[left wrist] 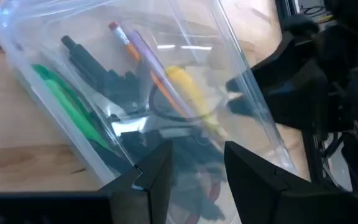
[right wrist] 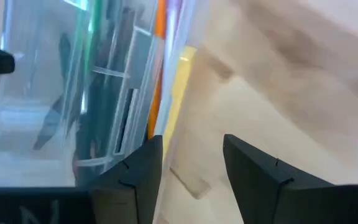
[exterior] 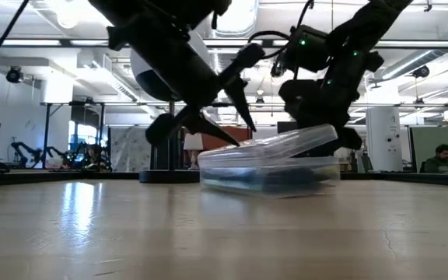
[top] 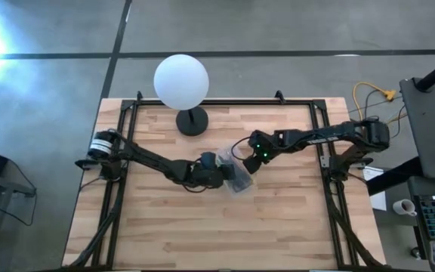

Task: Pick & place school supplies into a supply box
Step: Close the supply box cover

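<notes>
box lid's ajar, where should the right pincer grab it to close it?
Probably the lid's raised free edge, on the side nearest the right pincer. The low view shows that edge tilted up off the box while the far side sits low, leaving a gap for one finger. Come in level from the right arm's side; the left pincer crowds the other side.

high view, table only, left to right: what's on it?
Left arm's tool → supply box → right arm's tool. These three crowd together at mid-table. The globe lamp stands farther back, its base overlapping the left arm's span, so I leave it out of the order.
</notes>
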Controlling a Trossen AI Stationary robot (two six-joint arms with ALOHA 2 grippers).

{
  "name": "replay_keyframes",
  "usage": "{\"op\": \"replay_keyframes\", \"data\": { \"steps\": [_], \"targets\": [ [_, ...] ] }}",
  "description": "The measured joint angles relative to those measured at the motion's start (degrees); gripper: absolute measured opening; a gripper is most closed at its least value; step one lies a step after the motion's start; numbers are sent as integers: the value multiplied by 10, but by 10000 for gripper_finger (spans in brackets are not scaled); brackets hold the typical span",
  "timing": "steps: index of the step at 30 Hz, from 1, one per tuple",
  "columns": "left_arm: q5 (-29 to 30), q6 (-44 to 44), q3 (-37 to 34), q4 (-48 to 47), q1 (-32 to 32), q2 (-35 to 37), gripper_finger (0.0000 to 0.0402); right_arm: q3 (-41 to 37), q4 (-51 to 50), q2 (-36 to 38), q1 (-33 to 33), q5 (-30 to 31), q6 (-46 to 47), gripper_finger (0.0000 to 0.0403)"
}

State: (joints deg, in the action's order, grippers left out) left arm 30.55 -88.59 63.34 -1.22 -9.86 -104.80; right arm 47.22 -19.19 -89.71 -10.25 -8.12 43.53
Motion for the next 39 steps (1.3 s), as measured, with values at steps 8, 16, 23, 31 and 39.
{"op": "replay_keyframes", "data": {
  "steps": [8, 16, 23, 31, 39],
  "targets": [
    [-42, 2, 5, 9, 15, -24, 129, -7, -128, 102, -13, 110, -58, 162],
    [-107, 26, 5, -11, 28, -24, 129, -28, -82, 119, -27, 54, -53, 152],
    [-183, -2, 1, -62, 32, -25, 129, -28, -4, 57, -3, 29, -16, 145],
    [-211, -11, 5, -79, 53, -26, 129, -28, 84, -6, 38, -19, 27, 143],
    [-232, 11, 7, -84, 67, -19, 130, -26, 102, -35, 51, -11, 20, 146]
  ]
}}
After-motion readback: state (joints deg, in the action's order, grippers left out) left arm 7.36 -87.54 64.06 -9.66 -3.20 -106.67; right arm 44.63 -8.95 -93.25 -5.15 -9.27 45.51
